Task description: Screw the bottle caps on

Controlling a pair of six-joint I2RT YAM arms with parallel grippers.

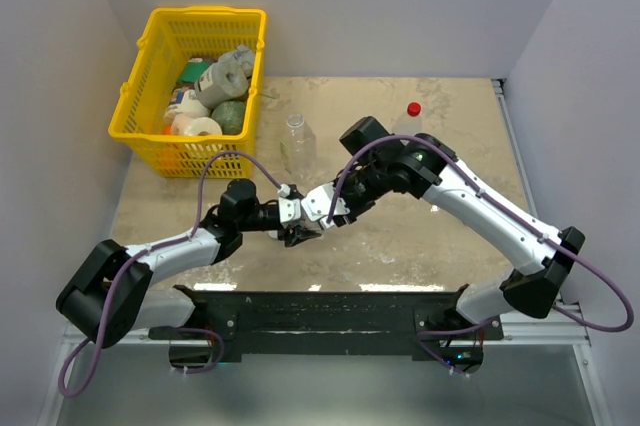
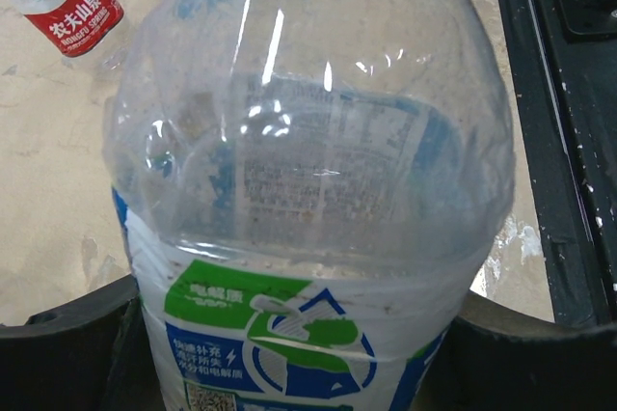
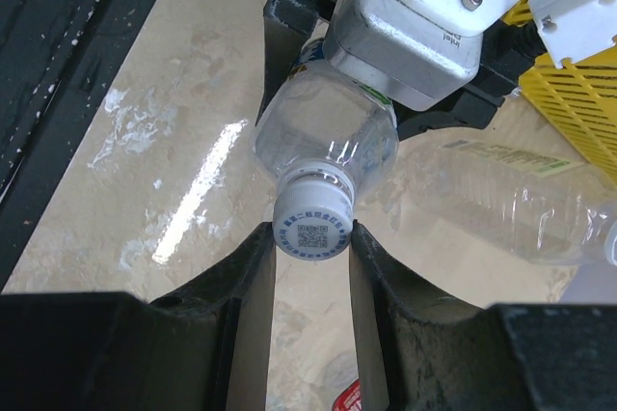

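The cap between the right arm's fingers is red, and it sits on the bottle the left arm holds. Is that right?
Not quite. The cap is white, not red, as the right wrist view shows. The rest holds: it is between the right arm's fingers and sits on the bottle that the left arm's fingers hold.

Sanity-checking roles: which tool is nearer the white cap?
Right. The right tool is shut on the white cap itself. The left tool grips the blue-labelled bottle around its body, back from the cap.
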